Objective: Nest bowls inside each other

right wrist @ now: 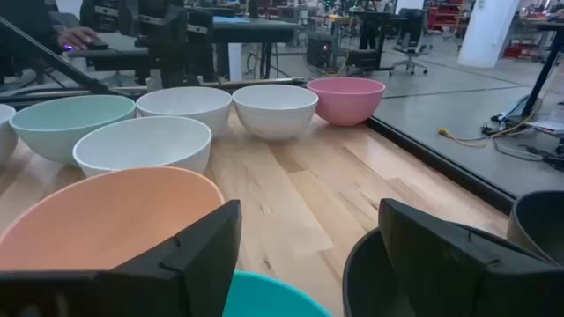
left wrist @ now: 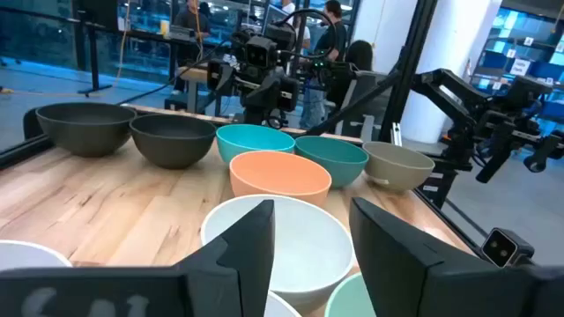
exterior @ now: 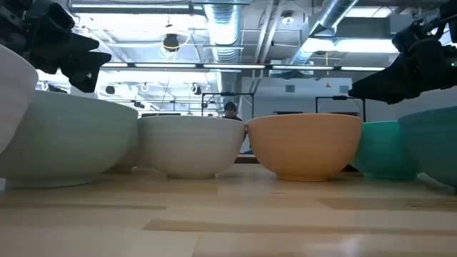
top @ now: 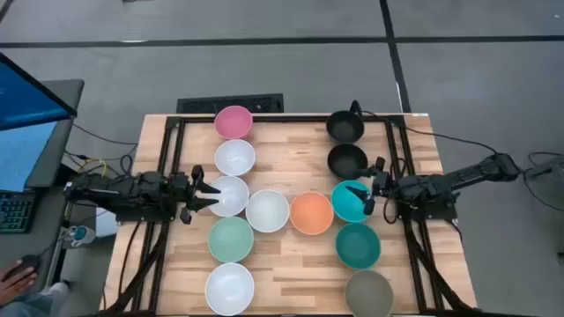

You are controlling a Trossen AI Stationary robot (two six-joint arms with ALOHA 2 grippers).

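Note:
Several round bowls stand upright on their bases on the wooden table [top: 291, 154]. At the left are a pink bowl [top: 233, 121], white bowls [top: 234, 158] [top: 227, 195] [top: 229, 288] and a pale green bowl [top: 231, 239]. In the middle are a white bowl [top: 267, 210] and an orange bowl [top: 311, 213]. At the right are two black bowls [top: 345, 128] [top: 347, 161], two teal bowls [top: 352, 201] [top: 358, 245] and a grey-olive bowl [top: 368, 293]. My left gripper [top: 210, 195] is open above the left rim of the third white bowl. My right gripper [top: 370, 198] is open above the right rim of the upper teal bowl [right wrist: 264, 301].
The bowls stand close together, many of them rim to rim. Bare wood lies between the two columns toward the far edge [top: 291, 145] and near the front edge [top: 295, 277]. Black frame rails [top: 167, 176] run along both table sides. A person's hand [top: 13, 282] shows at the lower left.

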